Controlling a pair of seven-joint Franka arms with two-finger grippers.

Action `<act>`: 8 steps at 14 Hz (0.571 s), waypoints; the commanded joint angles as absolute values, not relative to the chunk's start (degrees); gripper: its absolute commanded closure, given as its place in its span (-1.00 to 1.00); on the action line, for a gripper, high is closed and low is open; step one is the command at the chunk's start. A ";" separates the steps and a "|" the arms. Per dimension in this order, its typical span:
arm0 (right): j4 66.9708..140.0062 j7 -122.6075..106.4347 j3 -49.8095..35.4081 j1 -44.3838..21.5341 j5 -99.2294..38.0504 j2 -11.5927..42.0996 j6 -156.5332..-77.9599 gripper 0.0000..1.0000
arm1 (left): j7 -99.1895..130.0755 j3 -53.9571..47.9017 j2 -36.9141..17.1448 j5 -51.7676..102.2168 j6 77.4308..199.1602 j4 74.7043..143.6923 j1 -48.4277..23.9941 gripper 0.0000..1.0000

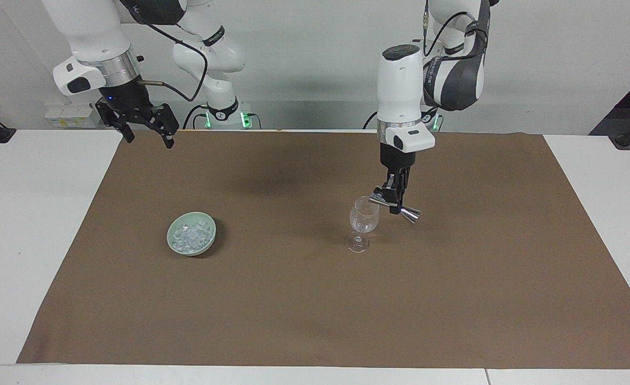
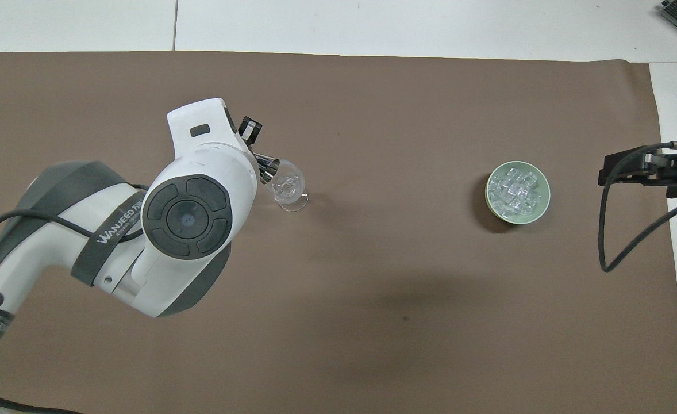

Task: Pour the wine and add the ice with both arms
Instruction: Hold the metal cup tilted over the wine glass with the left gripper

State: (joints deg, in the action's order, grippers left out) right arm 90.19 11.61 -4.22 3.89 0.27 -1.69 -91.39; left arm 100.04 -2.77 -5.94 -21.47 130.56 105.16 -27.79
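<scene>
Under my left jaws [image 1: 395,206], clamped on a tilted steel jigger [image 1: 400,207], stands the fragile glass [image 1: 363,218], while the slippery ice [image 1: 191,235], best pinched cube by cube, sits bowled well below my right jaws [image 1: 145,130], apart.

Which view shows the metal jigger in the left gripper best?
The facing view: the jigger shows whole, tipped sideways in the left gripper, its mouth at the wine glass's rim. In the overhead view the arm's wrist hides most of it; only its mouth end shows.
</scene>
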 commanded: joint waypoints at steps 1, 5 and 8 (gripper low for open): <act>90.09 11.87 -4.48 4.39 -1.05 -1.76 -90.79 -1.00 | 99.84 -2.02 -6.24 -22.41 129.64 103.97 -28.92 1.00; 90.09 11.87 -4.48 4.39 -1.05 -1.76 -90.79 -1.00 | 99.76 -2.02 -6.24 -22.41 129.03 103.89 -28.92 1.00; 90.09 11.87 -4.48 4.39 -1.05 -1.76 -90.79 -1.00 | 99.67 -1.93 -6.24 -22.59 127.98 103.28 -29.18 1.00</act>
State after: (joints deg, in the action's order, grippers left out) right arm 90.19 11.61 -4.22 3.89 0.27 -1.69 -91.39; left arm 100.03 -2.73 -5.96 -21.47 130.28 105.08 -27.94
